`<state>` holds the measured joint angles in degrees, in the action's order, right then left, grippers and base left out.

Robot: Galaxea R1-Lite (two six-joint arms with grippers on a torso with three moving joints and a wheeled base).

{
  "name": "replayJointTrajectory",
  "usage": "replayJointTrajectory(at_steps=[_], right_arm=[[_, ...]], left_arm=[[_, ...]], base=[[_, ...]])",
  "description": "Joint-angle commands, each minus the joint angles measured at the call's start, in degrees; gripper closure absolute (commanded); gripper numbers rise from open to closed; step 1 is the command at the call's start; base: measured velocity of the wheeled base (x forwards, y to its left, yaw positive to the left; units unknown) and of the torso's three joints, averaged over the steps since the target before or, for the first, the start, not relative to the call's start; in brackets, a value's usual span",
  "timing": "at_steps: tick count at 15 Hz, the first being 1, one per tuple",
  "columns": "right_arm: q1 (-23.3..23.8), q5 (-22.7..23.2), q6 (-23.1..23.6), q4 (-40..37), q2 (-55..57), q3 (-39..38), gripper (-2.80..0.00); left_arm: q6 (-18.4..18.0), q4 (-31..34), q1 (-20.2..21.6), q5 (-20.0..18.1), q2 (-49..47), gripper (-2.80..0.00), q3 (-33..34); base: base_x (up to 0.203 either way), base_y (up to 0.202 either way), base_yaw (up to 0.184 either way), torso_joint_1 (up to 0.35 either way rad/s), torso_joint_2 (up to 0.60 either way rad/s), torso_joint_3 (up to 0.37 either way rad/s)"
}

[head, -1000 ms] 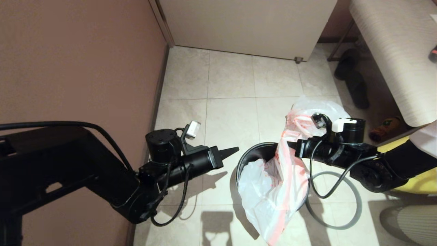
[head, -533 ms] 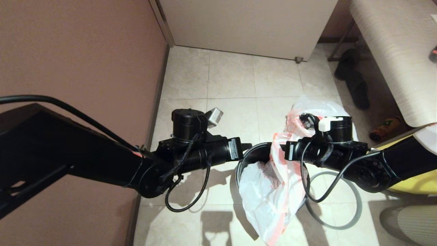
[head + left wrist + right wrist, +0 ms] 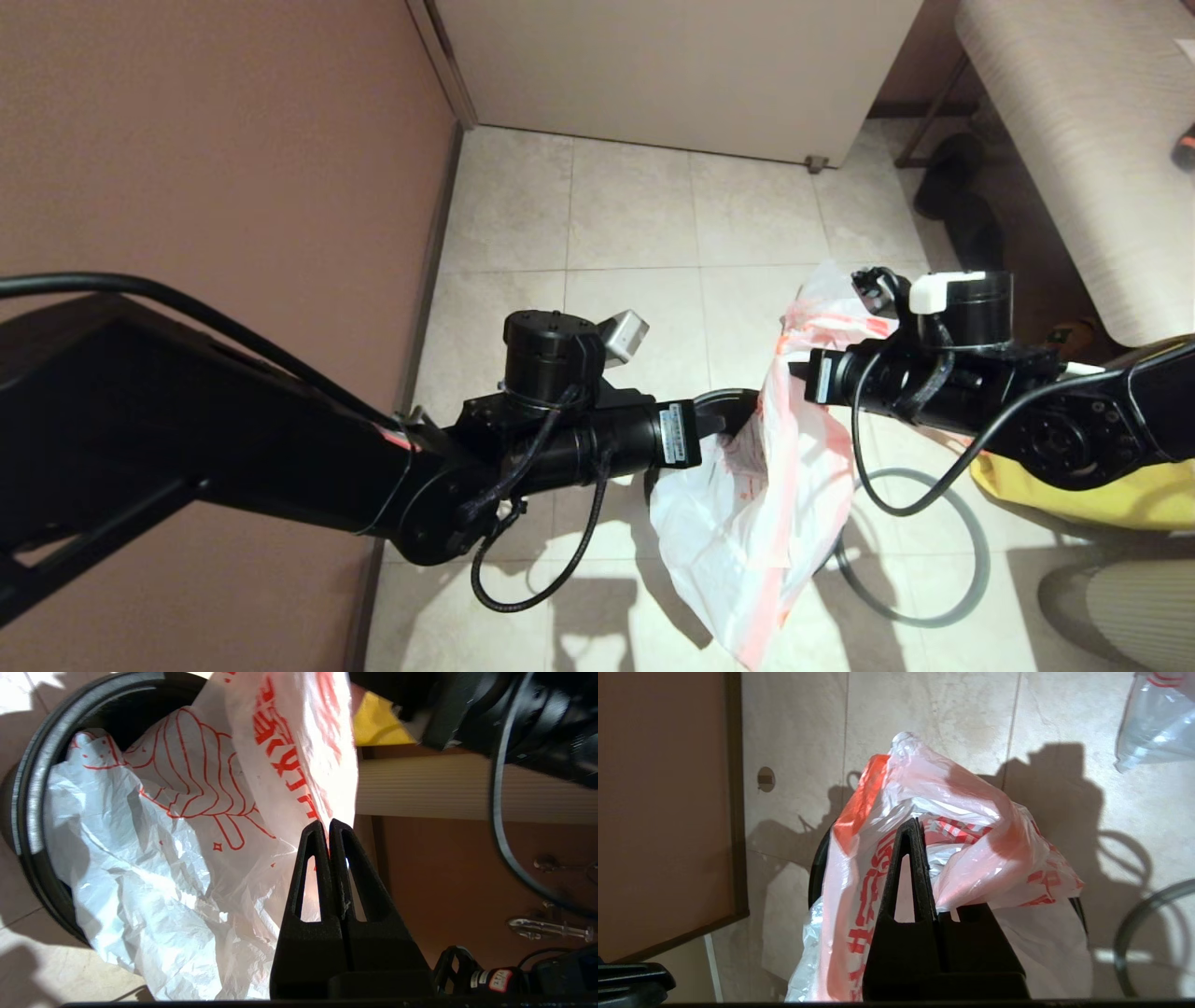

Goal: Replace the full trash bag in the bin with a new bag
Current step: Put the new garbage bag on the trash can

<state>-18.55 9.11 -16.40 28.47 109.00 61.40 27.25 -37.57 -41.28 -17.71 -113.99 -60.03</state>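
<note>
A: Right gripper [image 3: 920, 826] has its jaws pressed together on the new bag [image 3: 766, 485], pinching the pink-red hem; we see plastic draped over one finger in the right wrist view.

B: Left gripper [image 3: 329, 828]?

A: Jaws closed too, tips right at the bag's printed sheet; whether it actually grips film we cannot tell; in the head view its fingers show in front of the bin's opening and the bag.

B: Where's the bag sitting?

A: Lifted at the top by the right gripper; the lower part hangs into the bin [image 3: 724, 403] and spills over its near rim to the floor.

B: Rest?

A: Grey hoop [image 3: 971, 560] lies flat on the tiles just right of the bin; full trash bag [image 3: 831, 285] on the floor behind the right arm, mostly hidden; yellow bag [image 3: 1120, 495] under the right arm.
</note>
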Motion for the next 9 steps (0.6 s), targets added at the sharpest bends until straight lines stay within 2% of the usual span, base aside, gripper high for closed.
replayJointTrajectory(at_steps=[1,5,7,8,9], right_arm=[[0.9,-0.3,0.0,-6.2,-1.6,2.7,0.00],[-0.2,0.1,-1.1,-6.6,-0.8,3.0,0.00],[-0.2,3.2,-2.6,-6.6,-0.6,2.9,0.00],[-0.4,3.8,-2.9,-6.6,-0.5,2.9,0.00],[-0.6,3.8,-2.9,-6.6,-0.5,2.9,0.00]], left_arm=[[0.2,-0.1,-0.4,0.1,-0.1,0.00,-0.2],[0.1,-0.1,-0.6,0.3,-2.0,0.00,-0.4],[0.0,-0.1,-0.6,0.3,-2.4,0.00,-0.4],[0.0,-0.1,-0.6,0.4,-2.7,-2.80,-0.5],[-0.7,-0.1,-0.8,0.3,-2.7,-2.80,-0.4]], base=[[0.000,0.000,0.000,0.000,0.00,0.000],[0.000,0.000,0.000,0.000,0.00,0.000],[0.000,0.000,0.000,0.000,0.00,0.000],[0.000,0.000,0.000,0.000,0.00,0.000],[0.000,0.000,0.000,0.000,0.00,0.000]])
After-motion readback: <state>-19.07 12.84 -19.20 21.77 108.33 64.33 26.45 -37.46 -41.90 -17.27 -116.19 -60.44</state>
